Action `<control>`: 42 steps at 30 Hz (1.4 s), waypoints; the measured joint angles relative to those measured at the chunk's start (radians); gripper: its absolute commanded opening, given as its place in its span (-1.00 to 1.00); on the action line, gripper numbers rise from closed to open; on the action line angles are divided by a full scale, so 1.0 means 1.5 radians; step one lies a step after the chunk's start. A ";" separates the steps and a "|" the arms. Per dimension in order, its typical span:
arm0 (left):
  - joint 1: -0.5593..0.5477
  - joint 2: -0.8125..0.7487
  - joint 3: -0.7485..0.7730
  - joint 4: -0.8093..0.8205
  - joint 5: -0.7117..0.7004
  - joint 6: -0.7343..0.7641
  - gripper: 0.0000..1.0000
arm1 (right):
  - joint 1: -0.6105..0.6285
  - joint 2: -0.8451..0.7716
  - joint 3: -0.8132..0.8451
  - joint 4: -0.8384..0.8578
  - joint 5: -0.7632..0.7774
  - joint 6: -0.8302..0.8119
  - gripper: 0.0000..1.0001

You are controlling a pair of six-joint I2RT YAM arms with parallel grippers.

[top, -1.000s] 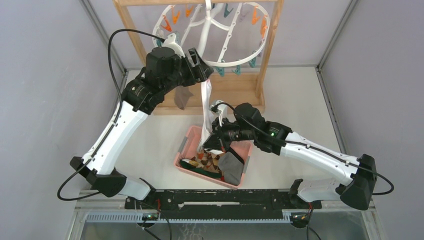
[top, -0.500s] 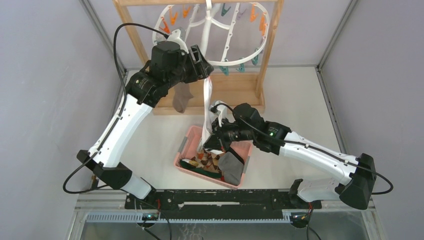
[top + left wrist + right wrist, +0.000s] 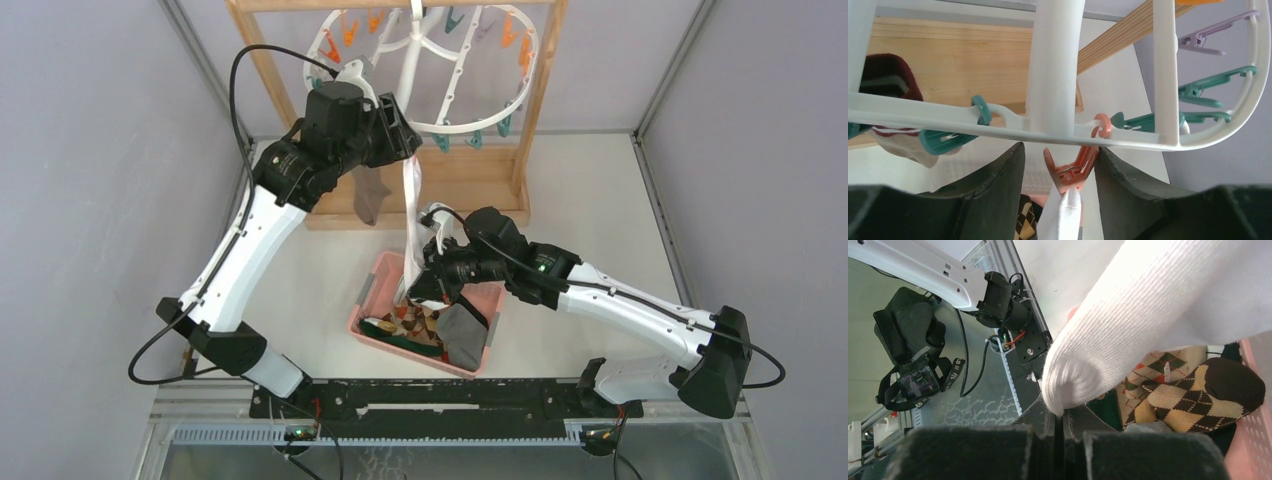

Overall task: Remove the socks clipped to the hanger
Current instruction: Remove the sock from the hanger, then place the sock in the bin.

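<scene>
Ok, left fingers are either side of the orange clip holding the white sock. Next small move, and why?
Probably squeeze the left gripper shut on the handles of the orange clip. Its jaws straddle that clip, which bites the top of the white sock, and the right gripper is shut on the toe over the pink bin, so opening the clip should free it.

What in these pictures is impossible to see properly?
- Top view: the left arm covers the left gripper and the orange clip on the hanger.
- Left wrist view: the bottom edge cuts off the white sock below that clip.
- Right wrist view: the white sock hides much of the pink basket's contents.
</scene>
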 measured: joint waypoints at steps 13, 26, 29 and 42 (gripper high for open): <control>-0.001 0.032 0.063 -0.034 -0.002 0.000 -0.49 | 0.002 0.000 0.000 -0.014 0.004 0.000 -1.00; -0.001 0.038 0.070 -0.036 -0.006 0.002 -0.90 | 0.009 0.000 0.000 -0.035 0.003 -0.001 -1.00; -0.001 0.038 0.070 -0.036 -0.006 0.002 -0.88 | 0.009 0.000 0.000 -0.039 0.003 -0.001 -1.00; -0.001 0.038 0.070 -0.050 -0.003 0.003 -0.06 | 0.009 -0.014 -0.072 -0.059 0.002 -0.001 -0.75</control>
